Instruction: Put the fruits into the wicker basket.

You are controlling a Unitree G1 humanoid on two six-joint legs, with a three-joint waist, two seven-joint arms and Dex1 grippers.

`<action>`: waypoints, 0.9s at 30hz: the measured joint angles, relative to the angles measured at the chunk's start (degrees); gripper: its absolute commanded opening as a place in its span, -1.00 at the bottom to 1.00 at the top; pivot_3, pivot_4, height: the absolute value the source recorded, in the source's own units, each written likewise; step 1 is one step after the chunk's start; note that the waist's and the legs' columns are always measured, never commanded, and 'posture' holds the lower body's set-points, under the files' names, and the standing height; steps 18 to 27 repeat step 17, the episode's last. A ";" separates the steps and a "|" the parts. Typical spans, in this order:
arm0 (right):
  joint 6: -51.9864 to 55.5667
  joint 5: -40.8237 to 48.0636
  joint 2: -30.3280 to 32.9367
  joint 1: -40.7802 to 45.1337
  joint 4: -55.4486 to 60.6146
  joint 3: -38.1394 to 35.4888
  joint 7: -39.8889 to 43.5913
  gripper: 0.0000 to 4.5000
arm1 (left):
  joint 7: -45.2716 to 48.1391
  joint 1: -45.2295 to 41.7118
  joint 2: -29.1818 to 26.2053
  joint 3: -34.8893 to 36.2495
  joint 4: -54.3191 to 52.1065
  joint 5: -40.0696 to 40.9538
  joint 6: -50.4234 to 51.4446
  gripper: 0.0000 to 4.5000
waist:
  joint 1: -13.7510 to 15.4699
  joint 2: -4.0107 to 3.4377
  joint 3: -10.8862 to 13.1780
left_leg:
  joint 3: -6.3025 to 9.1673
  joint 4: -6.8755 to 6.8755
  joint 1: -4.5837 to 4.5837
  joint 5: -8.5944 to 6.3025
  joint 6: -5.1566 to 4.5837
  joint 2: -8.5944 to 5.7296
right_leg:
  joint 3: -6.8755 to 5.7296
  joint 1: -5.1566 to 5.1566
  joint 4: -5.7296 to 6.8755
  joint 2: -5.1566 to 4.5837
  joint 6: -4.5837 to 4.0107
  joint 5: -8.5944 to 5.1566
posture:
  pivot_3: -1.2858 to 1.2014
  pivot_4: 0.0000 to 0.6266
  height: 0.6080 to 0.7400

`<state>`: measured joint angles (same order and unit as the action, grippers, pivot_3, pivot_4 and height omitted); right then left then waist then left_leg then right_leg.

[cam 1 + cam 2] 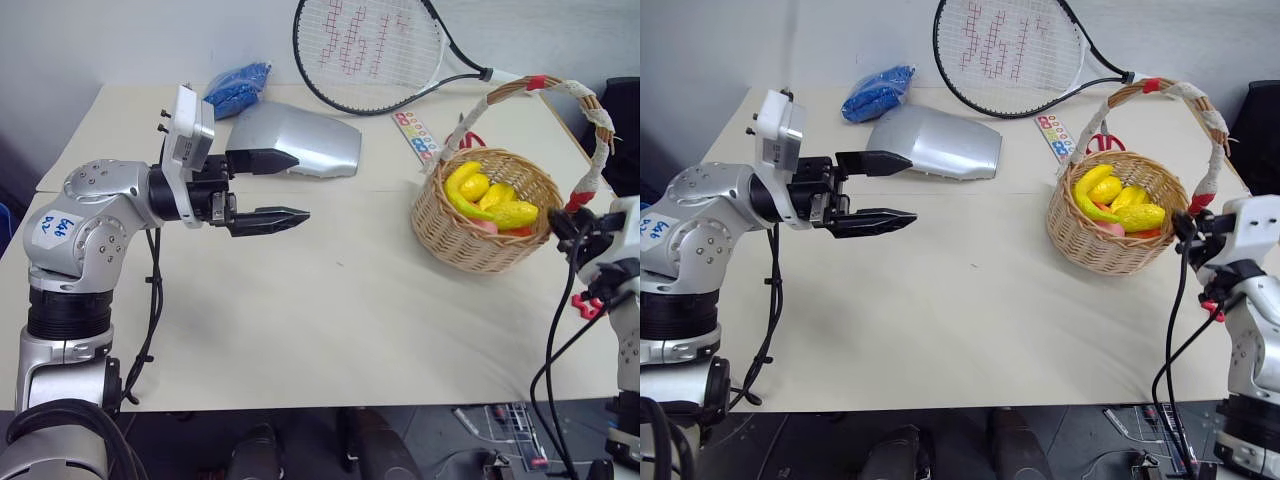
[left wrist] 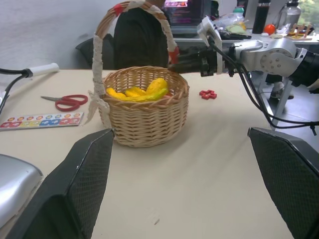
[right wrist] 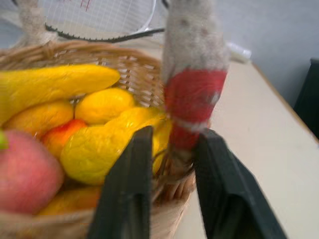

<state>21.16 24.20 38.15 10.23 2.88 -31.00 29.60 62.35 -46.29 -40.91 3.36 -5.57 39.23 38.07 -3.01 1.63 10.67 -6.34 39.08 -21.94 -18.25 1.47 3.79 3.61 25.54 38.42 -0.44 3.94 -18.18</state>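
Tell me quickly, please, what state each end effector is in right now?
Left end effector: open, holding nothing, above the table.
Right end effector: fingers either side of the wicker basket handle base; whether clamped or released cannot be told.

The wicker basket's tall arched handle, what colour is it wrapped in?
White, with red bands near one end and the top of the round tan wicker basket's handle; clearest in the left wrist view.

we see a cream table (image 1: 330, 320) against a pale grey wall (image 1: 120, 40). beyond it stands a dark chair (image 2: 137, 45) and what may be a cluttered desk (image 2: 279, 37); below, dark floor (image 1: 420, 440).
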 measured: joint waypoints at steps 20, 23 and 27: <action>26.08 15.96 32.64 -23.95 -10.75 -34.72 45.50 0.98 | 13.10 -0.65 -5.14 -1.08 8.45 -2.74 -3.19 1.00 | 0.03 0.05 0.06 | -0.31 -0.68 1.45 -0.20 -0.15 -0.03 | 0.47 -1.38 -0.76 0.68 0.05 0.01 | 0.03 -0.52 1.00; 26.08 15.96 32.64 -23.95 -10.75 -34.72 45.50 0.98 | 13.10 -0.65 -5.14 -1.08 8.45 -2.74 -3.19 1.00 | 0.03 0.05 0.06 | -0.31 -0.68 1.45 -0.20 -0.15 -0.03 | 0.47 -1.38 -0.76 0.68 0.05 0.01 | 0.03 -0.52 1.00; 26.08 15.96 32.64 -23.95 -10.75 -34.72 45.50 0.98 | 13.10 -0.65 -5.14 -1.08 8.45 -2.74 -3.19 1.00 | 0.03 0.05 0.06 | -0.31 -0.68 1.45 -0.20 -0.15 -0.03 | 0.47 -1.38 -0.76 0.68 0.05 0.01 | 0.03 -0.52 1.00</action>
